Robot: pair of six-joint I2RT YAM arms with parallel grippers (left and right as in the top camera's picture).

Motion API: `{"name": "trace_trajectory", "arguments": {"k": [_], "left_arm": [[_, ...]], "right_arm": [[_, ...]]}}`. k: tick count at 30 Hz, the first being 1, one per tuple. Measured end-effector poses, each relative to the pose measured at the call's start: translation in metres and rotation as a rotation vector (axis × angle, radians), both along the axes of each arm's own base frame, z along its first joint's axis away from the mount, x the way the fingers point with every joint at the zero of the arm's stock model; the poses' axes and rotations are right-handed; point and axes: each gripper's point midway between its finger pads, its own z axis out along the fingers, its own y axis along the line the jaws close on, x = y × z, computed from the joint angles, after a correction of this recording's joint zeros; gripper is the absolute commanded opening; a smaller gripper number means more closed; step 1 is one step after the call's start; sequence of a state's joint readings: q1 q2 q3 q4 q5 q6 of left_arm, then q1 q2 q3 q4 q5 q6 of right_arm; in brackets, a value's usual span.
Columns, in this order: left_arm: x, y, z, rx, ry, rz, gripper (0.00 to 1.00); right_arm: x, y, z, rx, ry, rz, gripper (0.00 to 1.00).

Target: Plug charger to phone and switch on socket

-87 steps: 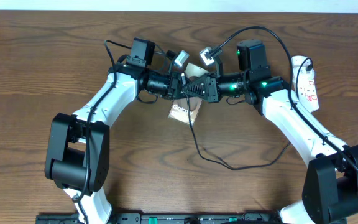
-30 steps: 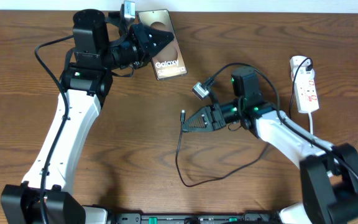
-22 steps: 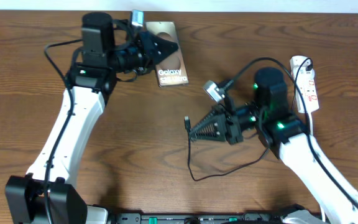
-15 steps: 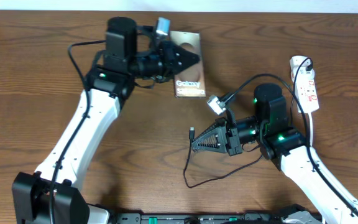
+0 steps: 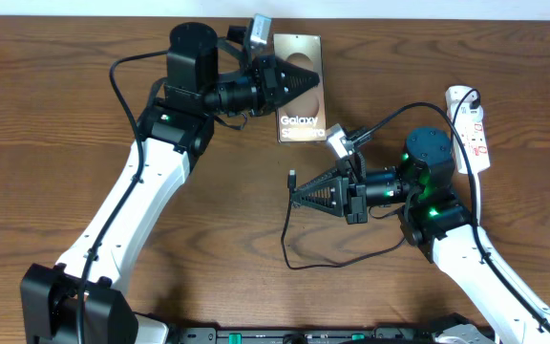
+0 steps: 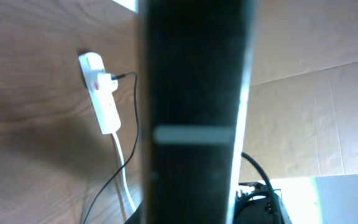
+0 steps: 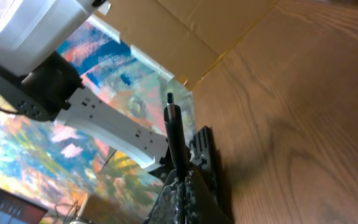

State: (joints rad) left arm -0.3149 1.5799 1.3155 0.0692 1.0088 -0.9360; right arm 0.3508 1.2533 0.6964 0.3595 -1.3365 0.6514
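The phone (image 5: 300,96), brownish screen with white "Galaxy" text, is held above the table at the top centre by my left gripper (image 5: 299,79), which is shut across its middle. In the left wrist view the phone's dark edge (image 6: 194,112) fills the middle. My right gripper (image 5: 301,197) is shut on the charger (image 5: 292,179), its plug tip pointing straight up, below and apart from the phone. The thin black cable (image 5: 332,258) loops down over the table. In the right wrist view the plug (image 7: 174,134) sticks out from the shut jaws (image 7: 182,186). The socket (image 5: 472,129) lies at the right edge.
The socket's thick white cord (image 5: 477,196) runs down behind my right arm. The socket also shows in the left wrist view (image 6: 101,93) with a black cable plugged into it. Cardboard stands beyond the table's far edge (image 6: 303,93).
My left gripper has lifted the phone higher, near the top centre. My right gripper with the plug has moved away to below the phone, and the plug now points straight up.
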Motion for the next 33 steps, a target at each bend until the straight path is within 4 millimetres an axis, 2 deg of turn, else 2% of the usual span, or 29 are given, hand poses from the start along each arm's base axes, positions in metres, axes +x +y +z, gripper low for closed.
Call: {"name": "trace_trajectory", "arguments": {"k": [6,9,14,20,22,28,33], "left_arm": [[0.009,0.012,0.001,-0.002,-0.009,0.031,0.07],[0.011,0.019,-0.005,0.022,-0.016,0.038,0.07],[0.005,0.028,-0.034,0.112,0.036,0.035,0.07],[-0.019,0.033,-0.081,0.276,0.144,0.012,0.07],[-0.029,0.029,-0.093,0.33,0.158,-0.006,0.07],[-0.051,0.012,-0.121,0.495,0.162,-0.025,0.07],[-0.052,0.007,-0.132,0.602,0.114,0.009,0.07]], "right_arm": [[0.003,0.0,0.003,0.006,-0.012,-0.015,0.01],[0.004,0.001,0.008,0.02,-0.047,-0.017,0.01],[0.007,0.001,0.013,0.033,-0.076,-0.029,0.01],[0.021,0.002,0.012,0.023,-0.069,-0.112,0.01],[0.029,0.002,0.011,0.018,-0.07,-0.161,0.01],[0.047,0.0,0.01,0.007,-0.075,-0.267,0.01],[0.055,-0.002,0.006,-0.01,-0.061,-0.311,0.01]]}}
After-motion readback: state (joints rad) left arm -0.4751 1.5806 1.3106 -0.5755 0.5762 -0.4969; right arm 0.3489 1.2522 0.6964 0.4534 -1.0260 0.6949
